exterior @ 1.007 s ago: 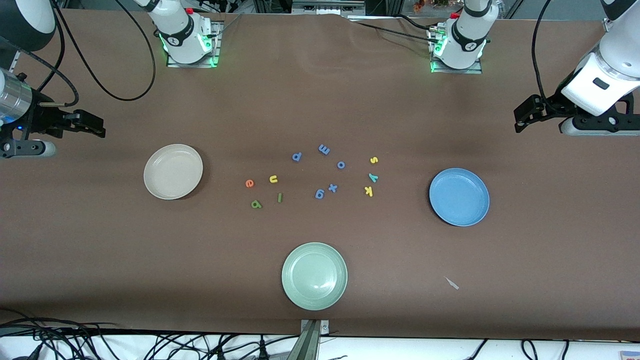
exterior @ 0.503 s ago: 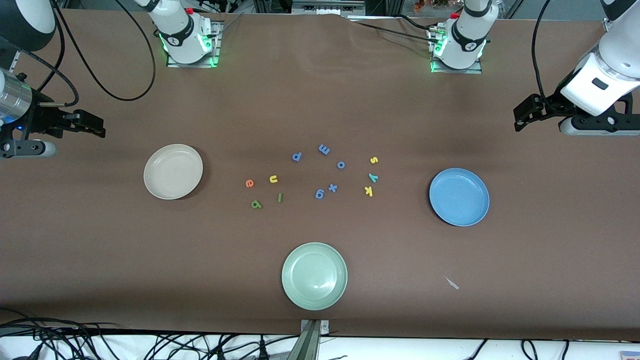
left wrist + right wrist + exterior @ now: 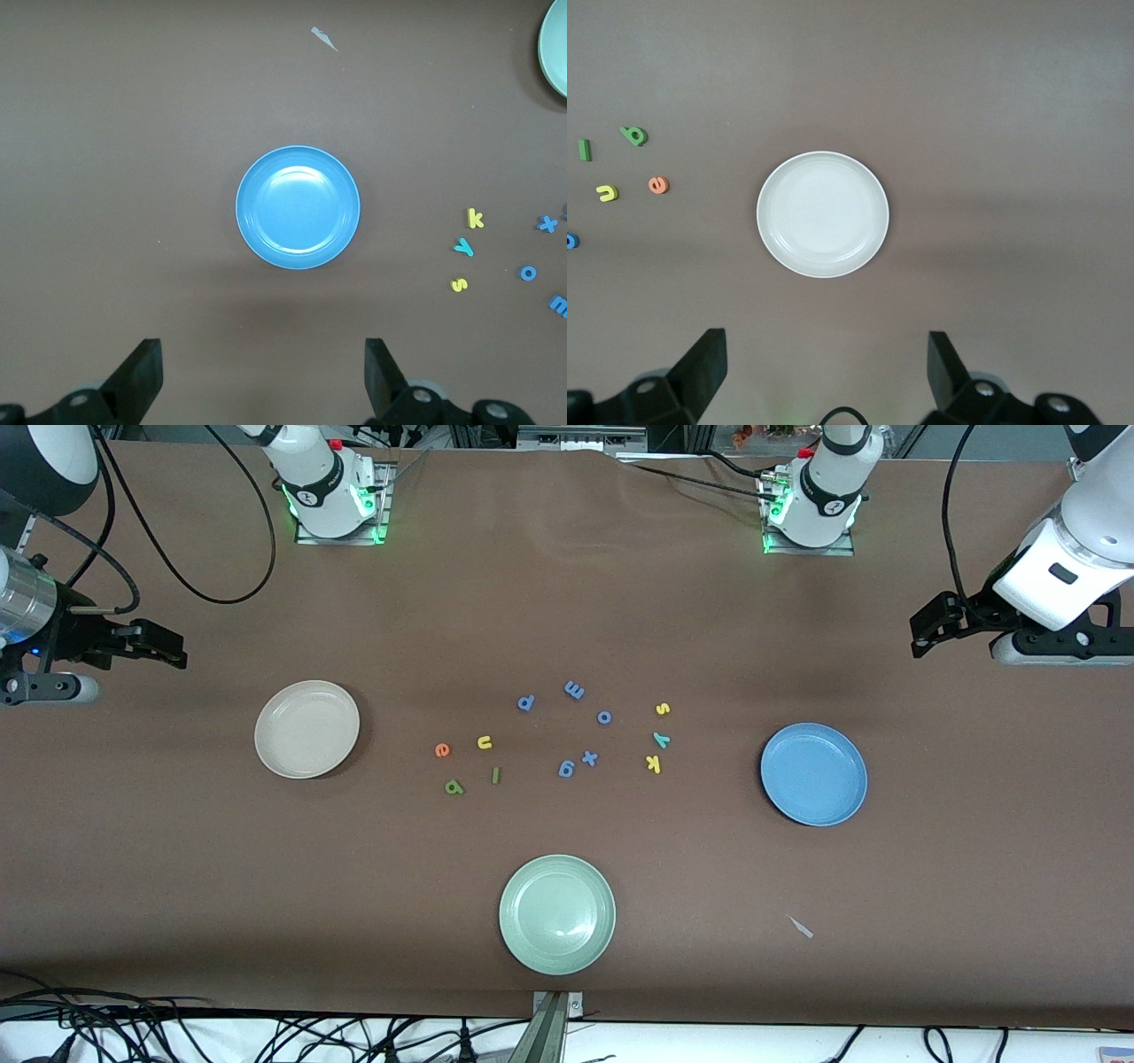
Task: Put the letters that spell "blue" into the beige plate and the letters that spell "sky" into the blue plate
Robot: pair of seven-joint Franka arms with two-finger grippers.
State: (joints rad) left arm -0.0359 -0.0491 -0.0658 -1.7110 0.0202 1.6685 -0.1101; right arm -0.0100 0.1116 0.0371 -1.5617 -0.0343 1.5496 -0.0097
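The beige plate (image 3: 306, 729) (image 3: 822, 213) lies empty toward the right arm's end of the table, and the blue plate (image 3: 813, 773) (image 3: 298, 207) lies empty toward the left arm's end. Between them sit the orange e (image 3: 442, 750), yellow u (image 3: 485, 742), green l (image 3: 496, 776) and green b (image 3: 454, 786). Closer to the blue plate are the yellow s (image 3: 663, 708), teal y (image 3: 661, 739) and yellow k (image 3: 654, 763). My right gripper (image 3: 173, 649) (image 3: 826, 367) hangs open and empty beside the beige plate. My left gripper (image 3: 920, 636) (image 3: 263, 372) hangs open and empty beside the blue plate.
Several blue letters (image 3: 574, 689) lie scattered between the two letter groups. A pale green plate (image 3: 556, 913) sits near the table's front edge. A small pale scrap (image 3: 801, 927) lies nearer the camera than the blue plate. Cables run along the front edge.
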